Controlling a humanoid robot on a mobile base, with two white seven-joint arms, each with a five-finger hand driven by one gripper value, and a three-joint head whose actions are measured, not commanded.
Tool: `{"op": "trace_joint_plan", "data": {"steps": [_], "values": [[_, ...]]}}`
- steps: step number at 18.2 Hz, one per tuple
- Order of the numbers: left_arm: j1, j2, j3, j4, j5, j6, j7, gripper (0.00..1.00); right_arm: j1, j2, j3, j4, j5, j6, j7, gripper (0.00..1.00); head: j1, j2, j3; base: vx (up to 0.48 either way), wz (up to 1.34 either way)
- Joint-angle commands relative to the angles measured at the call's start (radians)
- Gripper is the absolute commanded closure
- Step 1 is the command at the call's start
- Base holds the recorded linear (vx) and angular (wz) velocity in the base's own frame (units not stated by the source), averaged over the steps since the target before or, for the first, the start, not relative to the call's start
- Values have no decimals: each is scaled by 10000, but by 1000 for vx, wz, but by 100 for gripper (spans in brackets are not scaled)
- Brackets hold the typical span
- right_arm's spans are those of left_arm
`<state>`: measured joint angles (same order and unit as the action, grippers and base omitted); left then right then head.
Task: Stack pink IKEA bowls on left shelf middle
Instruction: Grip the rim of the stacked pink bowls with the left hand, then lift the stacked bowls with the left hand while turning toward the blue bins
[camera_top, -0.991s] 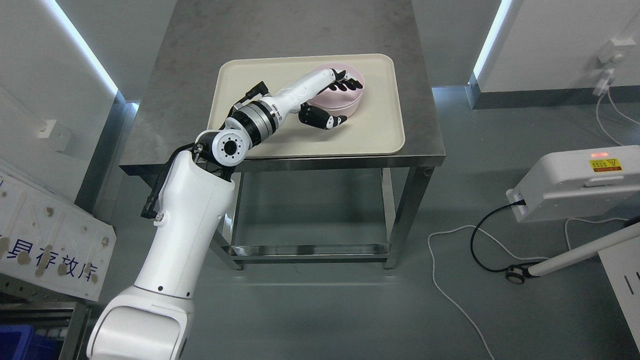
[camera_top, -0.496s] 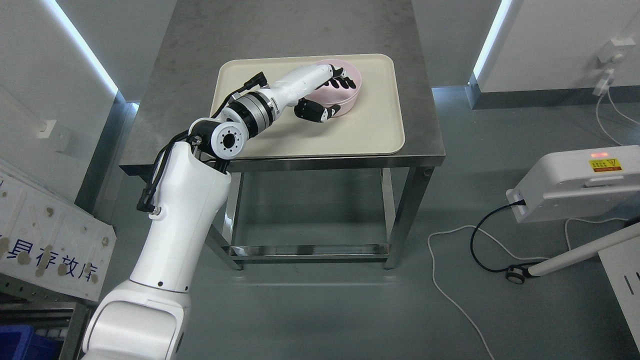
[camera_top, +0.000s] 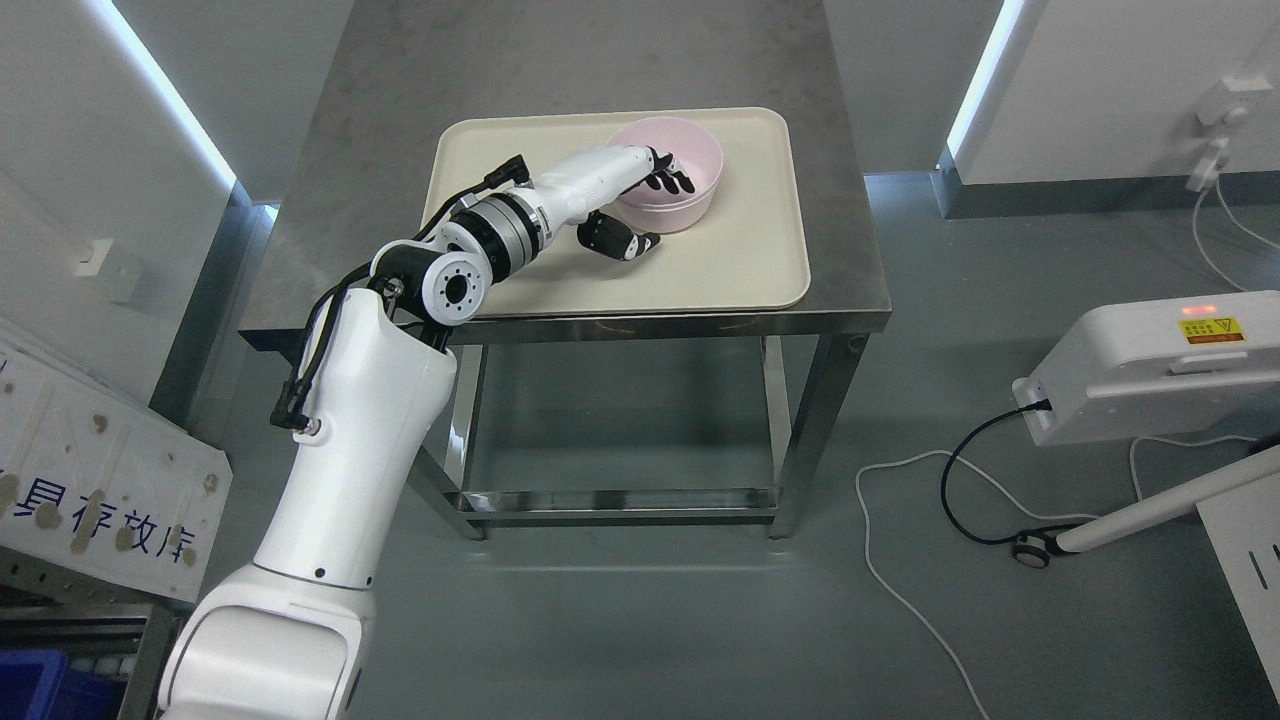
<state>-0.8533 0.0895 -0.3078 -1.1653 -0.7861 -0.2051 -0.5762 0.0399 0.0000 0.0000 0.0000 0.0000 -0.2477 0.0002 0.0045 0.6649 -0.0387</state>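
A pink bowl (camera_top: 692, 160) sits open side up at the back of a cream tray (camera_top: 735, 262) on a steel table (camera_top: 560, 60). My left hand (camera_top: 655, 212) reaches in from the lower left. Its black fingers (camera_top: 668, 181) hook over the bowl's near-left rim into the inside, and the thumb lies against the outer wall below, but the hand is still open around the bowl's wall. I see only one bowl, and no shelf shows in the picture. I cannot tell whether the bowl rests on the tray or is raised a little above it.
A white device (camera_top: 1150, 365) with a warning label stands on the floor at the right, with cables (camera_top: 900, 560) trailing from it. A white printed panel (camera_top: 90, 470) leans at the lower left, above a blue crate (camera_top: 30, 685). The table's frame stands open underneath.
My left hand has drawn back to the left without the bowl. The bowl has stayed about where it was, and its open inside still faces up.
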Motion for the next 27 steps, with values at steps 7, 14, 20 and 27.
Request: {"op": "trace_joint_plan", "data": {"steps": [7, 14, 20, 27], "values": [[-27, 72, 40, 317, -774, -172, -6, 69, 0, -174, -46, -175, -15, 7, -2, 0, 0, 0, 0, 0, 0], [-27, -128, 1281, 333, -714, -1124, 70, 97, 0, -174, -46, -175, -15, 7, -2, 0, 0, 0, 0, 0, 0], [80, -720, 3244, -416, -515, -2364, -6, 97, 0, -174, -46, -175, -15, 7, -2, 0, 0, 0, 0, 0, 0], [1720, -720, 3675, -3085, 1049, -3223, -221, 96, 0, -174, -46, -175, -15, 7, -2, 0, 0, 0, 0, 1, -6]]}}
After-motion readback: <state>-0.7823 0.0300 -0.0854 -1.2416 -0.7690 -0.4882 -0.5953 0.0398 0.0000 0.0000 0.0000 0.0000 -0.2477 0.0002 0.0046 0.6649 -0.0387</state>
